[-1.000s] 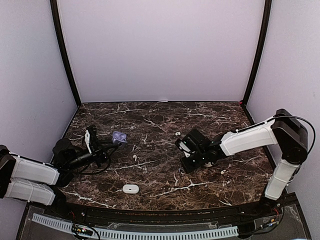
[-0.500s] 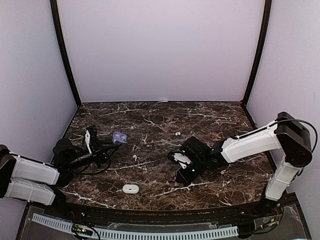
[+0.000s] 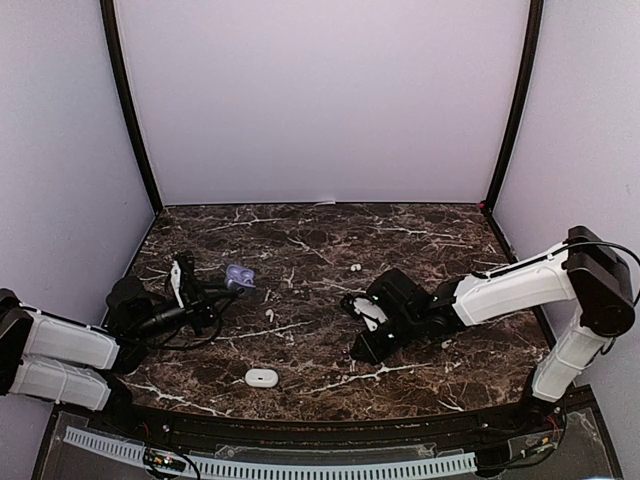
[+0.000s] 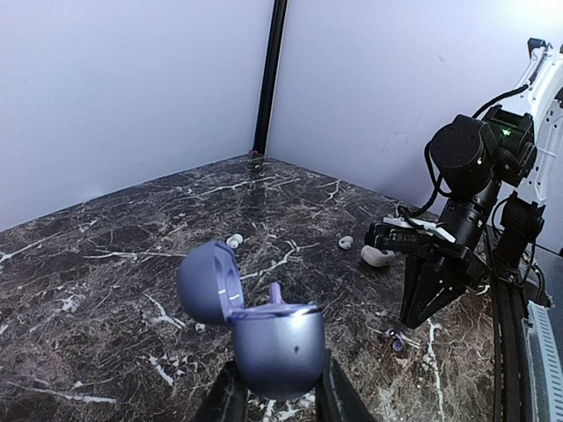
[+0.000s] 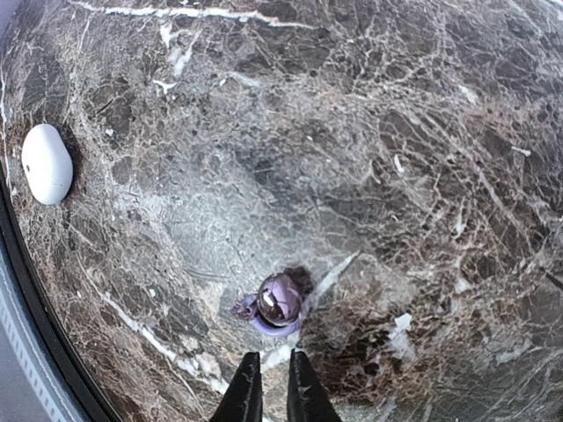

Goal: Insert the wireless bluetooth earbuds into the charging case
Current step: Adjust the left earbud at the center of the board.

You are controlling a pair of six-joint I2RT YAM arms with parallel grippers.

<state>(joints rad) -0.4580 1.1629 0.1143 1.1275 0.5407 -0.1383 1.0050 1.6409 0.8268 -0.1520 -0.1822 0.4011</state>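
At the left of the table (image 3: 320, 235), the left claw (image 4: 275, 397) is clamped on the base of a lavender charging case (image 4: 264, 338). It holds the case upright with the lid swung open and tipped back. Right of it, near the front edge, a closed white case (image 3: 262, 377) lies flat on the marble, apart from both arms. A small white earbud (image 3: 269, 314) rests on the table between the lavender case and the white case, and a second white earbud (image 3: 354, 267) lies further right and further back.

Right of centre, the right claw (image 5: 273, 397) points down at the table with its tips only narrowly apart and nothing between them. A lavender earbud (image 5: 277, 303) lies on the marble just beyond those tips. It is very close to them, though whether they touch cannot be told. It sits well apart from the lavender case. One more white earbud (image 3: 445, 344) lies further right, beside the right forearm.
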